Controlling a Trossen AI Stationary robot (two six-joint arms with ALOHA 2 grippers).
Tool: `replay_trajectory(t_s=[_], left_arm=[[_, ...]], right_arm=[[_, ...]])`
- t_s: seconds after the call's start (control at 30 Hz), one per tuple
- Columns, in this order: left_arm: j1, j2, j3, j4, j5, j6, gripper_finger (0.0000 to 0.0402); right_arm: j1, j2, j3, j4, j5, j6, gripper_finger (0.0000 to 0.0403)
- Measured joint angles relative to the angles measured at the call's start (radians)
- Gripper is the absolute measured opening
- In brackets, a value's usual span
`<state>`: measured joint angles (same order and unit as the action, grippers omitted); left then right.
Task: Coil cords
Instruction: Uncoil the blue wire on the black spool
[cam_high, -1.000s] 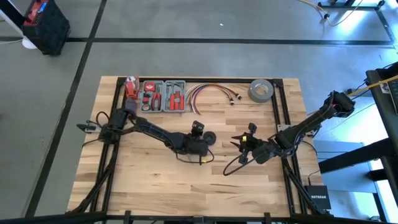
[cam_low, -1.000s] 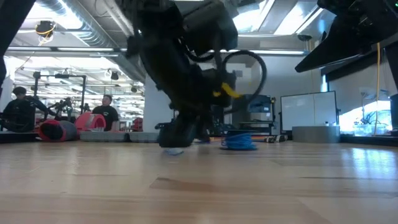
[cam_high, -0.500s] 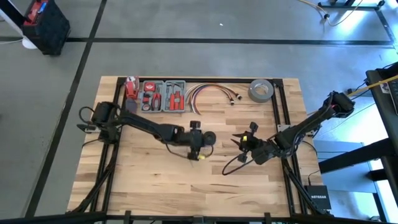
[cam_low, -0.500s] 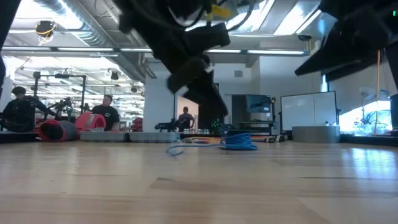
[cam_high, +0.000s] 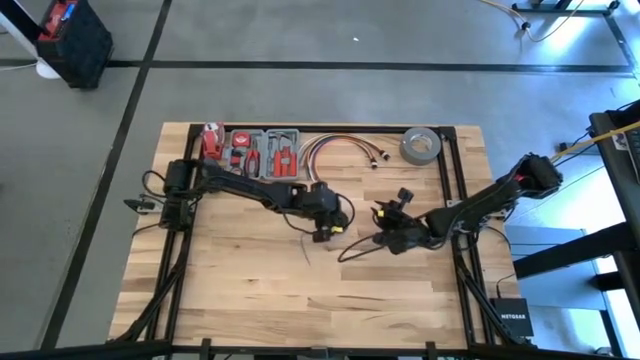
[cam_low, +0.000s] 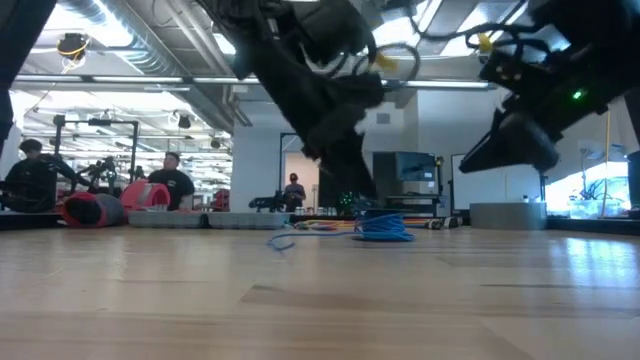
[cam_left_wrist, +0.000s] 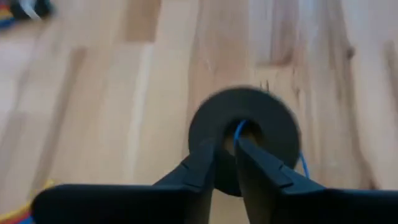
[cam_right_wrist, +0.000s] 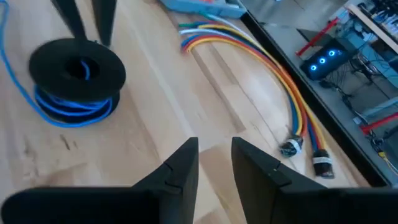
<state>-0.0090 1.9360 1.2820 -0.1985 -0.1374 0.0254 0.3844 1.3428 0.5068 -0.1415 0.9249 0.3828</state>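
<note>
Left gripper (cam_left_wrist: 225, 163) sits over the middle of the table in the high view, its fingers (cam_left_wrist: 200, 165) drawn close with only a narrow slit between them, right at the rim of the black disc (cam_left_wrist: 244, 134) — whether they actually pinch anything there, I cannot tell. The blue wire (cam_right_wrist: 71, 107) is wound in loops under that disc, which lies flat on the wooden table (cam_high: 250, 290), and a strand pokes up through the disc's centre hole. In the low view the blue coil shows at centre frame, on the boards. Right gripper (cam_right_wrist: 214, 163) hovers just right of centre in the high view, near the disc, jaws a small way apart and holding nothing — the arm's own black cable loops in the air beside it. The red, yellow and white cables (cam_right_wrist: 261, 62) lie toward the upper right of the right wrist view.
</note>
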Motion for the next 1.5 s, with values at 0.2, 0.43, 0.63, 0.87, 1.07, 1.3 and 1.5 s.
replay_trajectory(t_s=[0.2, 0.43, 0.63, 0.87, 1.07, 1.3, 1.5], left_arm=[[-0.005, 0.021, 0.006, 0.033, 0.001, 0.007, 0.0025], [-0.005, 0.033, 0.005, 0.075, 0.014, 0.035, 0.0017], [-0.005, 0.046, 0.004, 0.044, 0.028, 0.054, 0.0017], [-0.004, 0.042, 0.004, 0.001, 0.018, 0.059, 0.0017], [-0.003, 0.041, 0.002, 0.005, 0.018, 0.06, 0.0017], [-0.003, 0.041, 0.002, 0.007, 0.018, 0.064, 0.0017], [-0.003, 0.041, 0.0, 0.04, 0.018, 0.07, 0.0017]], right_arm=[[-0.013, 0.071, -0.001, 0.085, -0.036, -0.025, 0.0099], [-0.013, 0.129, -0.001, 0.148, -0.063, -0.043, 0.0099], [-0.012, 0.129, 0.0, 0.156, -0.116, 0.01, 0.0099], [-0.012, 0.174, 0.0, 0.311, -0.255, -0.05, 0.0099], [-0.012, 0.309, 0.001, 0.538, -0.38, -0.205, 0.0099], [-0.019, 0.447, 0.053, 0.618, -0.373, -0.41, 0.0099], [-0.07, 0.514, 0.116, 0.63, -0.39, -0.41, 0.0099]])
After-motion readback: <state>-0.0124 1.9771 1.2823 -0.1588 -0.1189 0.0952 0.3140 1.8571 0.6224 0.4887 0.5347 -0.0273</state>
